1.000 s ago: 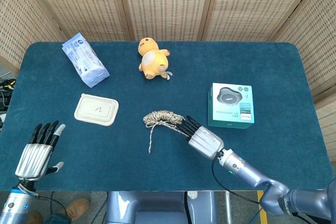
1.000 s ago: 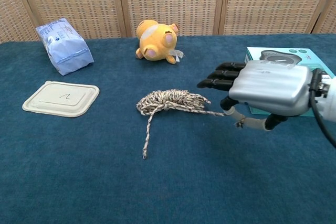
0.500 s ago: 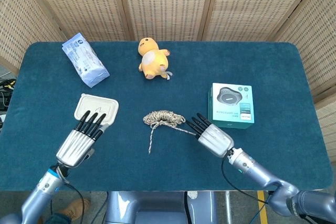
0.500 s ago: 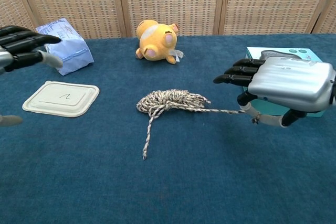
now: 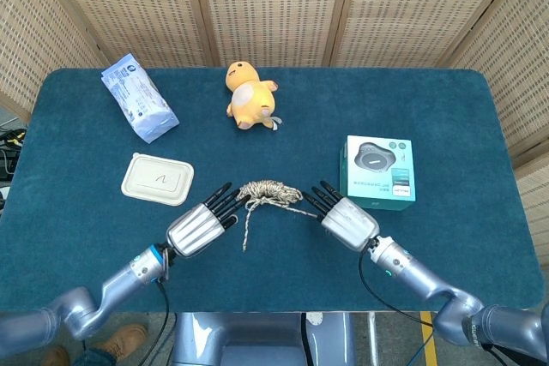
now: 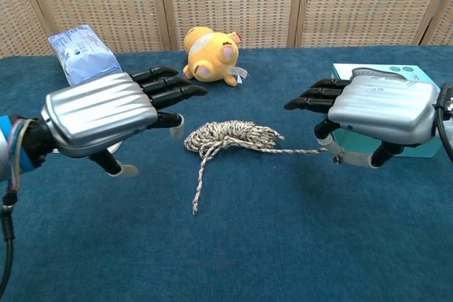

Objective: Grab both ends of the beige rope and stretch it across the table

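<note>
Chest view shows the beige rope [image 6: 230, 136] bunched in a loose coil at the table's [image 5: 480, 152] middle, one end trailing toward the robot and the other drawn taut to the right hand [image 6: 375, 109], which pinches it beneath its palm. Left hand [image 6: 106, 114] hovers beside the coil's left edge, fingers spread and holding nothing. Behind lie a yellow plush toy [image 5: 250, 94], a blue packet [image 5: 138, 109], a beige lidded container [image 5: 157, 178] and a teal box [image 5: 377, 171]
</note>
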